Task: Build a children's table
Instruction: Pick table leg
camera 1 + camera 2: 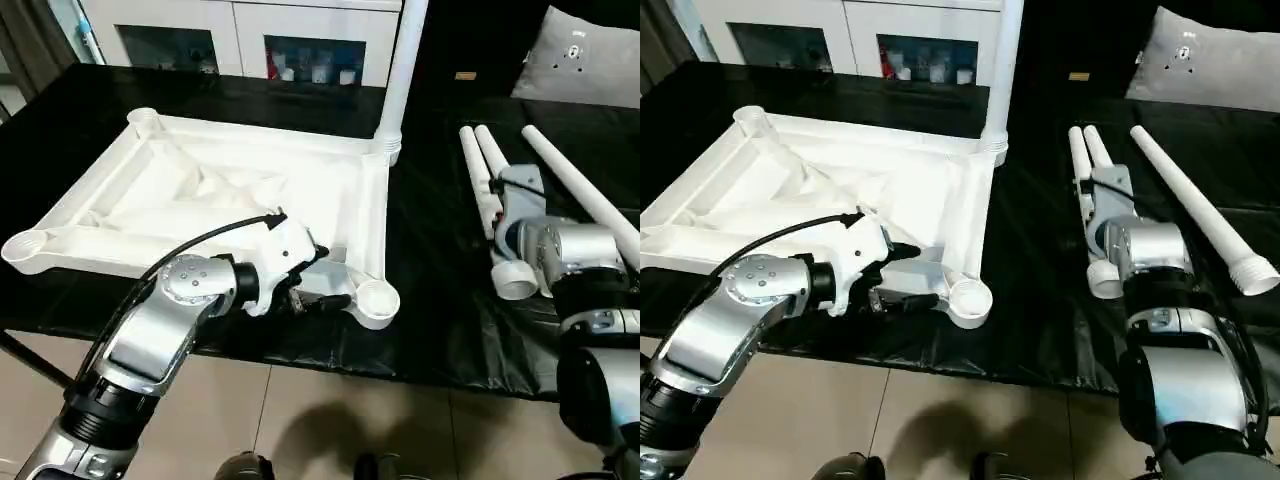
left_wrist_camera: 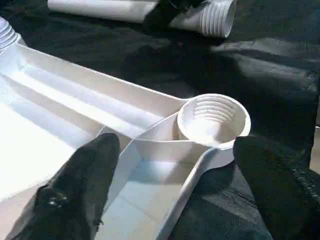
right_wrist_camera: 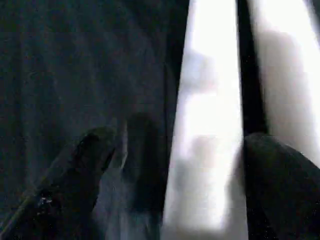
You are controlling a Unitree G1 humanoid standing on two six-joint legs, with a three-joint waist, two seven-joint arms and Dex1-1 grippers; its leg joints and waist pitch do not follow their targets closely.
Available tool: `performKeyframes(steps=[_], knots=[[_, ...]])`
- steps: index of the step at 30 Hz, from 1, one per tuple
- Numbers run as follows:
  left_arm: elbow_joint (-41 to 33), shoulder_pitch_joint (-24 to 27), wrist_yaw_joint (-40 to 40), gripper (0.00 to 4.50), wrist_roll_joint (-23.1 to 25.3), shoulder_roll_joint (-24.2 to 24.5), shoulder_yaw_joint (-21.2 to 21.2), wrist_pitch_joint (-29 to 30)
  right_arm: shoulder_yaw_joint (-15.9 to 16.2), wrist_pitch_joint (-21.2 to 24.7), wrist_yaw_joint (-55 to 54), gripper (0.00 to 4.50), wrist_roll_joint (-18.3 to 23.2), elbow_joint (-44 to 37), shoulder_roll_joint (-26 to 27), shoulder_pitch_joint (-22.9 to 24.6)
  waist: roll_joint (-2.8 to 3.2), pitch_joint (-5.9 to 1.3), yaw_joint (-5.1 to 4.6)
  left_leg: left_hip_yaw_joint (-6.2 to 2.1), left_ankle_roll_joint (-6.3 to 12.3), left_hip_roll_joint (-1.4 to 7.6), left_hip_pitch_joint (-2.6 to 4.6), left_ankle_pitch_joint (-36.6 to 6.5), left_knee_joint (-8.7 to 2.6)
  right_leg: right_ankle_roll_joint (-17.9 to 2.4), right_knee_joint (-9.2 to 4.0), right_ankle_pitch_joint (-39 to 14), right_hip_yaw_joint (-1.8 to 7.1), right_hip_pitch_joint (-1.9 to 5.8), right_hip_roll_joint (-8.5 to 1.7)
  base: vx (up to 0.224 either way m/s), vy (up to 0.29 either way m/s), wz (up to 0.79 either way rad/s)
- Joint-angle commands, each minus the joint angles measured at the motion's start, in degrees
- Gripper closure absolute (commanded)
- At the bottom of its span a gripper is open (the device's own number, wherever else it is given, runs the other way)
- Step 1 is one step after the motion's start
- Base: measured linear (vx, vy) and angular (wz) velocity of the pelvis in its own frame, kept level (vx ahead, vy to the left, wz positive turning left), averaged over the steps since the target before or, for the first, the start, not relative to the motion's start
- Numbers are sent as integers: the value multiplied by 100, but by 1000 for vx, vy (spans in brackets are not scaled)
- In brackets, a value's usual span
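You've got the white tabletop (image 1: 230, 200) lying ribs-up on the black work table (image 1: 440, 300) with one leg (image 1: 400, 80) standing in its far corner socket, three loose legs (image 1: 1200, 210) beside it, and both the left gripper (image 2: 170, 190) and right gripper (image 3: 175, 175) spread wide, holding nothing.

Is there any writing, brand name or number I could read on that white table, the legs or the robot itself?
None can be read.
The white table top, the loose legs and the robot's silver arms carry no lettering.
Items behind the cabinet's glass doors may be labelled, but they are too small to read.
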Motion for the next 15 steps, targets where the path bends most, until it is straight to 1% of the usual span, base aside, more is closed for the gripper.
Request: performKeyframes(steps=[1,4,5,7,9,10,11,12,13,14,15], knots=[[-105,-21,-18,4,-5,24,0,55,30,195,117,0,84,-103,41,124,-63,-511,29,-71,340,252,53,-526,-321,-1083,-347,-1291,326,419,-474,0,0,0],[-120,-34,5,4,-29,50,-4,50,114,387,195,0,173,-397,115,279,-61,-514,39,-68,325,254,76,-553,-322,-1042,-359,-1393,326,406,-466,0,0,0],[-121,-37,13,1,-34,58,-6,44,145,442,233,18,193,-485,137,318,-64,-512,39,-70,312,255,70,-561,-324,-1025,-358,-1435,328,410,-474,0,0,0],[-122,-39,22,1,-36,69,-12,32,187,580,285,18,230,-698,196,404,-67,-517,42,-71,304,256,72,-564,-324,-1009,-364,-1466,326,410,-472,0,0,0],[-128,-37,33,0,-33,78,-23,21,228,812,362,39,280,-1062,291,548,-77,-525,42,-79,286,270,77,-520,-332,-971,-351,-1433,330,405,-469,0,0,0],[-137,-31,35,0,-31,83,-24,16,231,928,375,48,315,-1237,338,616,-70,-527,46,-78,286,268,86,-525,-334,-971,-356,-1437,330,405,-470,0,0,0],[-143,-28,37,0,-29,85,-23,14,267,1033,399,48,334,-1404,376,686,-65,-521,48,-79,281,270,88,-541,-337,-966,-359,-1446,335,400,-471,0,0,0],[-143,-28,37,0,-29,85,-23,14,267,1033,399,62,334,-1404,376,686,-73,-530,48,-78,271,271,88,-539,-334,-963,-354,-1442,337,403,-471,0,0,0],[-155,-21,43,0,-29,89,-28,11,304,1233,410,72,375,-1707,450,823,-71,-529,57,-78,252,277,95,-547,-338,-954,-360,-1459,340,395,-480,0,0,0],[-169,-14,42,0,-26,100,-34,0,337,1366,383,84,401,-1916,511,926,-66,-525,71,-79,234,273,97,-543,-346,-913,-364,-1461,346,398,-472,0,0,0],[-171,-12,42,0,-26,102,-35,-2,343,1391,377,84,407,-1955,522,945,-59,-517,76,-84,191,280,112,-627,-358,-879,-384,-1564,344,385,-474,0,0,0]])
